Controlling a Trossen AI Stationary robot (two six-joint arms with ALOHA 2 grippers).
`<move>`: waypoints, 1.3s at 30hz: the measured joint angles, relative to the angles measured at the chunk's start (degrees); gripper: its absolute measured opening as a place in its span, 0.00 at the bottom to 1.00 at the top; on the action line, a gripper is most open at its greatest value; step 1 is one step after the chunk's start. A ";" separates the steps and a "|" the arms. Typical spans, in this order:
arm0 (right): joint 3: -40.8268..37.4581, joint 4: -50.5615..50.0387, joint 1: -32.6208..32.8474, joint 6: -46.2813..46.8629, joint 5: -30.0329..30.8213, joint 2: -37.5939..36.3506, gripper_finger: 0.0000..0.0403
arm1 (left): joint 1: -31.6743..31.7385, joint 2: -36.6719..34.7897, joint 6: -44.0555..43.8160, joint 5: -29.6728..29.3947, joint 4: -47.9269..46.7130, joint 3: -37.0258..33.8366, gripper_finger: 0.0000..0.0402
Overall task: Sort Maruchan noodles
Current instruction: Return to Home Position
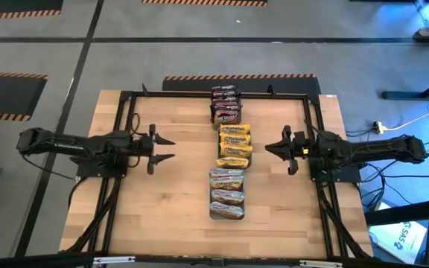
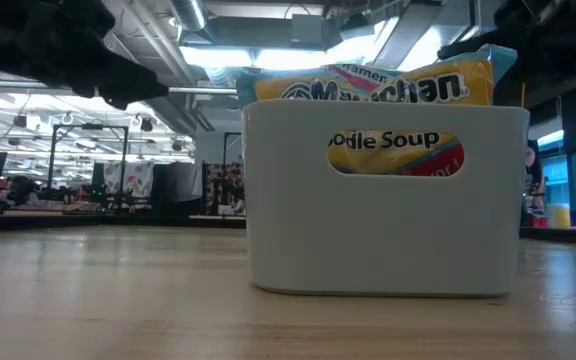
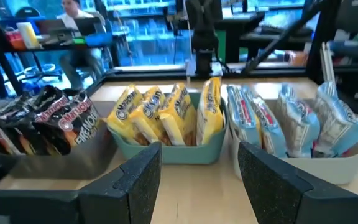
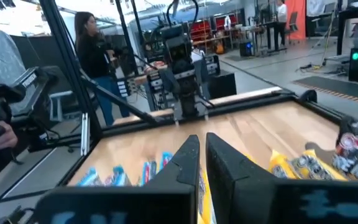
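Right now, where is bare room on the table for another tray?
Free: the table between the left gripper and the trays, likewise between trays and the right gripper, down to the near edge. Crowded: the centre line, three trays of noodles end to end.

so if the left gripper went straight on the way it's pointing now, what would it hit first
Most likely the teal plastic tray of yellow noodle packets in the middle of the row; the open left gripper points at its near wall.

Grey floor (image 1: pixel 51 52) with striped hazard tape (image 1: pixel 237 77) — ceiling lights (image 2: pixel 258 45), perhaps desks (image 2: pixel 48 205) beyond.
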 joint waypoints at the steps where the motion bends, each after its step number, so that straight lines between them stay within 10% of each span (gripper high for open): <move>1: -1.06 0.33 -0.02 -0.25 0.07 -0.84 0.04 | 0.15 -1.82 -0.37 0.02 -0.12 -0.86 0.51; 21: -9.47 -10.29 -0.04 -0.67 2.90 -23.79 0.04 | 0.31 -29.30 -2.57 0.30 -5.31 -10.01 0.51; 39: -9.40 -22.93 -0.04 -2.83 6.32 -30.46 0.04 | 0.31 -29.41 -2.84 -2.13 -10.15 -10.01 0.51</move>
